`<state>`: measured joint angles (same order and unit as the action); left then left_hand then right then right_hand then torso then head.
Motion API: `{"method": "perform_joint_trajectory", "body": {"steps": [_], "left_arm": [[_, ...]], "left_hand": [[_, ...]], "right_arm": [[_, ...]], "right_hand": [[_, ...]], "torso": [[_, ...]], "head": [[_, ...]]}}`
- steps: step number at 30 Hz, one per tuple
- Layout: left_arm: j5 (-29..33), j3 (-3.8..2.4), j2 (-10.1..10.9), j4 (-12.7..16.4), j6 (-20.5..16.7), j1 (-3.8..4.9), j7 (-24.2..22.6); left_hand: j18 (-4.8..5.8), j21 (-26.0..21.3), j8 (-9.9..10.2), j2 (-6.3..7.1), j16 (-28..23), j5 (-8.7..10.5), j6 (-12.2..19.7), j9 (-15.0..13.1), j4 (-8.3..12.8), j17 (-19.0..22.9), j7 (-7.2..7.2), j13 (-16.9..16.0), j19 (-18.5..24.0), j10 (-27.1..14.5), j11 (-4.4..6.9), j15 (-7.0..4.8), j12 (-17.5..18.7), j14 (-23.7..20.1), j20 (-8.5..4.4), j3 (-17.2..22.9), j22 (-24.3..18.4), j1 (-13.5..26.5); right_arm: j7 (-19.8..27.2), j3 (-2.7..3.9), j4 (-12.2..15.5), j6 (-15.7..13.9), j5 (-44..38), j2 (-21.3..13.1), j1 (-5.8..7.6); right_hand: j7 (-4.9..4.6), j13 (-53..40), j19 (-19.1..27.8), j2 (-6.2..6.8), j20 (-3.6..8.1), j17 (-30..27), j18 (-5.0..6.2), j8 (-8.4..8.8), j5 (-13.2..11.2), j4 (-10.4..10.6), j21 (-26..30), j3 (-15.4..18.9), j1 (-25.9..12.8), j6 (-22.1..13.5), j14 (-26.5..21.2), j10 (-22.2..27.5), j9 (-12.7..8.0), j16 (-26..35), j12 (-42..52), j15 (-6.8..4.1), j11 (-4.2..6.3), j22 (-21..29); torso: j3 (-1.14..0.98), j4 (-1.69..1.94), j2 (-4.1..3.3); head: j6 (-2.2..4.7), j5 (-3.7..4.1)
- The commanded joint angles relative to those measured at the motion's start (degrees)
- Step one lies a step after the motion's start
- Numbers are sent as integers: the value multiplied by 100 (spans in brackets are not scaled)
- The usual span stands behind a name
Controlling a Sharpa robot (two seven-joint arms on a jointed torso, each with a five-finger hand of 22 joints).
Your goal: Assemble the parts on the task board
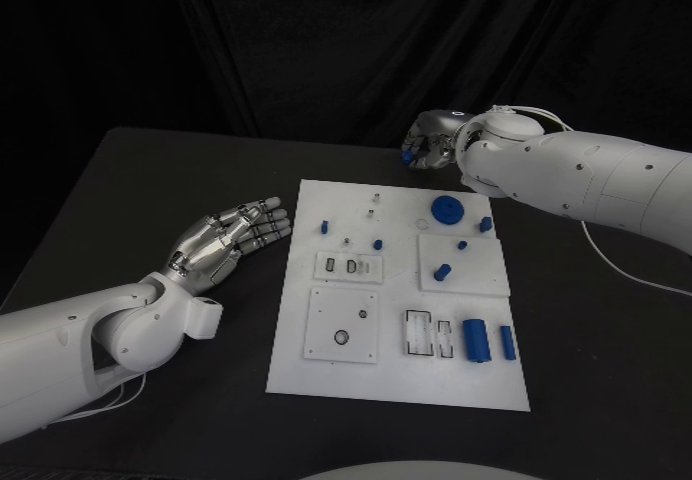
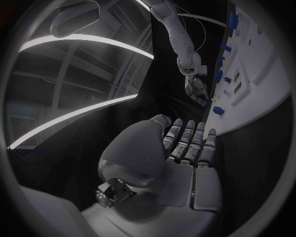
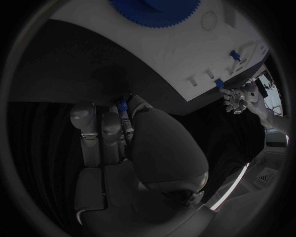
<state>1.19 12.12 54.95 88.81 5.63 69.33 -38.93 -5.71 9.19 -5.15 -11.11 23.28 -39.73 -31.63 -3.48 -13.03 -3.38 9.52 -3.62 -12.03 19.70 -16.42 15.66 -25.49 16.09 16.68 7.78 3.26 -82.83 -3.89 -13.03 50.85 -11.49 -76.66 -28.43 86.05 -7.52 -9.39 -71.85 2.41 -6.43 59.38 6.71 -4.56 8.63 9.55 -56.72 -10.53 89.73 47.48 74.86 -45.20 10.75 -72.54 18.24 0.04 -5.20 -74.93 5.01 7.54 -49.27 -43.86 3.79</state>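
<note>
The white task board [image 1: 418, 385] lies mid-table with several blue parts on it: a gear [image 1: 447, 209], small pegs [image 1: 378, 243] [image 1: 443, 270] and two long blocks [image 1: 475, 338]. My right hand [image 1: 433, 140] hovers just beyond the board's far edge, fingers curled in, pinching a small blue part [image 1: 410, 157]. The right wrist view shows that part [image 3: 121, 104] between the fingertips, with the gear [image 3: 157, 12] and board [image 3: 185, 59] beyond. My left hand [image 1: 231, 238] hovers beside the board's left edge, fingers open and holding nothing; its own wrist view shows the hand [image 2: 185, 148] near the board [image 2: 259, 74].
Sub-plates with empty slots sit on the board: one with small oval holes [image 1: 348, 265], one with a round hole [image 1: 343, 337] and a white slotted holder [image 1: 418, 333]. A white cable [image 1: 620, 265] trails from the right arm over the black table.
</note>
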Motion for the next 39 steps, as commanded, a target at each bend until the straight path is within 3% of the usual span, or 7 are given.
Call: {"method": "perform_joint_trajectory", "body": {"steps": [1, 7, 22, 26, 31, 39], "left_arm": [[-14, -3, -2, 2, 100, -7, -731], [-14, -3, 9, 0, 98, -7, -728], [-14, -3, 26, 8, 95, -7, -715], [-14, -3, 26, 4, 98, -7, -711], [-14, -3, 23, 0, 101, -7, -708], [-14, -3, 16, -11, 108, -7, -699]], "left_hand": [[93, -36, -36, 0, 26, -8, -42, -8, -2, -8, 118, -9, -13, 33, -7, 21, -22, 20, 0, 28, -8, 69], [94, -39, -37, 5, 20, -8, -42, -7, -3, -6, 122, -9, -10, 39, -11, 21, -26, 11, 1, 42, -10, 75], [94, -42, -37, 6, 22, -8, -39, -7, -3, -6, 123, -9, -7, 40, -11, 21, -27, 11, 1, 45, -11, 76], [94, -42, -37, 6, 22, -8, -39, -7, -3, -6, 123, -9, -7, 40, -11, 21, -27, 11, 1, 45, -11, 76], [94, -42, -37, 6, 22, -8, -39, -7, -3, -6, 123, -9, -7, 40, -11, 21, -27, 11, 1, 45, -11, 76], [94, -42, -37, 6, 22, -8, -39, -7, -3, -6, 123, -9, -7, 40, -11, 21, -27, 11, 1, 45, -11, 76]], "right_arm": [[130, 3, 46, -37, 36, -21, -18], [227, 3, 115, -194, 38, -44, -21], [227, 3, 323, -184, 39, -148, -34], [164, 2, 351, -102, 39, -163, -37], [116, 2, 365, 21, 39, -175, -40], [111, 2, 395, 92, 39, -202, -45]], "right_hand": [[26, 25, -11, 102, 27, -11, 29, -143, -181, 57, 27, 12, -73, 294, -23, -312, 55, 31, -3, -18, 22, -197], [75, 69, -83, 107, 47, 36, 10, -322, -235, 128, -42, -8, -79, 657, 28, -722, 201, -6, -28, -42, 54, -274], [100, 50, -98, 161, 50, 9, 4, -522, -265, 173, -4, 41, -111, 918, 29, -1148, 500, 8, 24, -30, 60, -330], [91, 42, -87, 199, 39, -14, 6, -503, -254, 179, 25, 68, -126, 866, 15, -1161, 531, 24, 24, -11, 51, -331], [55, 70, -51, 232, 4, -84, 22, -289, -113, 189, 126, 22, -65, 559, -38, -1025, 489, 70, -105, 20, -5, -337], [47, 81, -43, 236, 2, -104, 25, -268, -105, 197, 146, 12, -62, 545, -53, -997, 478, 83, -139, 19, -9, -337]], "torso": [[-1, 1, -3], [-4, -23, 0], [-11, -22, 2], [-4, -27, 6], [-5, -31, 5], [-6, -14, 7]], "head": [[1, 3], [-6, -22], [-4, -10], [-14, -16], [-18, -20], [-16, -4]]}}
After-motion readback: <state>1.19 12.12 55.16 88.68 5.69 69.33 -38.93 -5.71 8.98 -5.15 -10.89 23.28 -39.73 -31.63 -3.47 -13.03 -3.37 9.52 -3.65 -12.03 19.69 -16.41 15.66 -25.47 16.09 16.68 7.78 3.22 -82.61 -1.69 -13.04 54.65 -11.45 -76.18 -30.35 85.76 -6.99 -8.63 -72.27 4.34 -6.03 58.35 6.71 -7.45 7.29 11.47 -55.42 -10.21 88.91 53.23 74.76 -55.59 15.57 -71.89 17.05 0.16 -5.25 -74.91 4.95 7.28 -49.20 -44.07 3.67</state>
